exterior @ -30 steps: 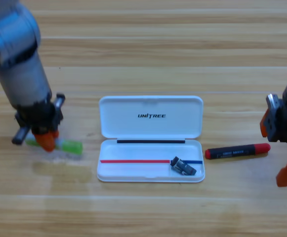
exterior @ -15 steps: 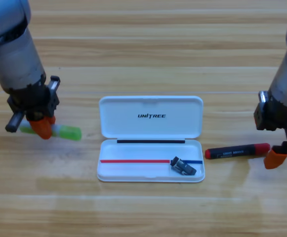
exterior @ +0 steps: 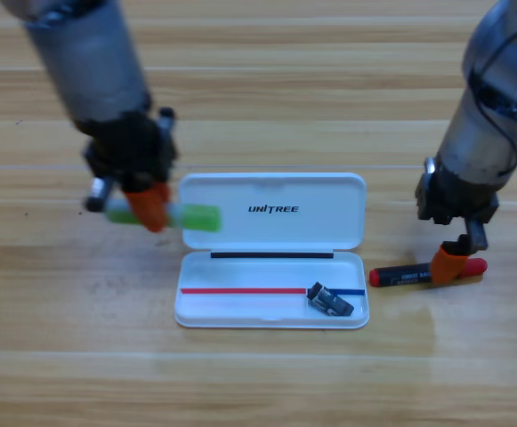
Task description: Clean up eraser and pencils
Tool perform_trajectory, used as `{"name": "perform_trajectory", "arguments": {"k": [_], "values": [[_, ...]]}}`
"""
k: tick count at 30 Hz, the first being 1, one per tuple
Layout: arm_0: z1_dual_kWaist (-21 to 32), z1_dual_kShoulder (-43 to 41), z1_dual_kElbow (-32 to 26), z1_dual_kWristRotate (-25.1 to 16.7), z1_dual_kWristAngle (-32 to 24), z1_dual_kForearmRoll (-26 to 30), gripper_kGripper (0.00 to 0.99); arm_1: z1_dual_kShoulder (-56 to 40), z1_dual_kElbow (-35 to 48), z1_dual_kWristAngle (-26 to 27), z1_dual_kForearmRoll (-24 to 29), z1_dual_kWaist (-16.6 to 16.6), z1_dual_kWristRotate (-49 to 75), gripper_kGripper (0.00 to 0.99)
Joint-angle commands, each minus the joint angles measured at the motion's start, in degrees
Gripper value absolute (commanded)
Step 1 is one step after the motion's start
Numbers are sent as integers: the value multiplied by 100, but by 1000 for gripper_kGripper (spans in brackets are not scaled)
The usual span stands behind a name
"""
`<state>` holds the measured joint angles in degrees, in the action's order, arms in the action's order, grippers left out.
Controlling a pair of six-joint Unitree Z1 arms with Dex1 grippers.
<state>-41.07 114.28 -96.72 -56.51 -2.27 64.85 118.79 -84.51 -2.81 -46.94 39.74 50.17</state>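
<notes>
High view: the green pencil (exterior: 196, 217) is held clamped in the left gripper (exterior: 149, 206), its right end lying over the open white case's (exterior: 271, 311) lid. The black pencil (exterior: 409, 274) is met at its right end by the right gripper (exterior: 451, 263), whose grip cannot be told, while the eraser (exterior: 330, 301) is seen inside the tray.

The table (exterior: 267, 80) is light brown wood with long grain lines. The case (exterior: 196, 316) is white, with dark letters on its lid. The eraser (exterior: 330, 301) is dark navy-black with a pale mark. One pencil (exterior: 409, 274) is black with red ends; the other pencil (exterior: 197, 218) is bright translucent green. Both arms are grey, and the left gripper (exterior: 149, 206) and the right gripper (exterior: 452, 263) are black with orange jaws.
</notes>
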Motion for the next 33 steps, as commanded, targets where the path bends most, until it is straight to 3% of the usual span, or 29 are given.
{"name": "perform_trajectory", "arguments": {"k": [1, 7, 10, 17, 33], "values": [[-516, 894, -444, 281, -283, 177, 0, 671, -92, -27, 71, 42, 160, 830], [-604, 1360, -787, 545, -477, 203, 0, 777, -92, -27, 71, 42, 266, 821], [-613, 1500, -883, 650, -521, 212, 0, 803, -84, -18, 71, 42, 336, 695], [-613, 1676, -1006, 826, -573, 212, 0, 829, -5, 35, 27, 77, 564, 9], [-613, 1826, -910, 949, -679, 212, 0, -58, 268, -70, -184, 86, 336, 0]]}}
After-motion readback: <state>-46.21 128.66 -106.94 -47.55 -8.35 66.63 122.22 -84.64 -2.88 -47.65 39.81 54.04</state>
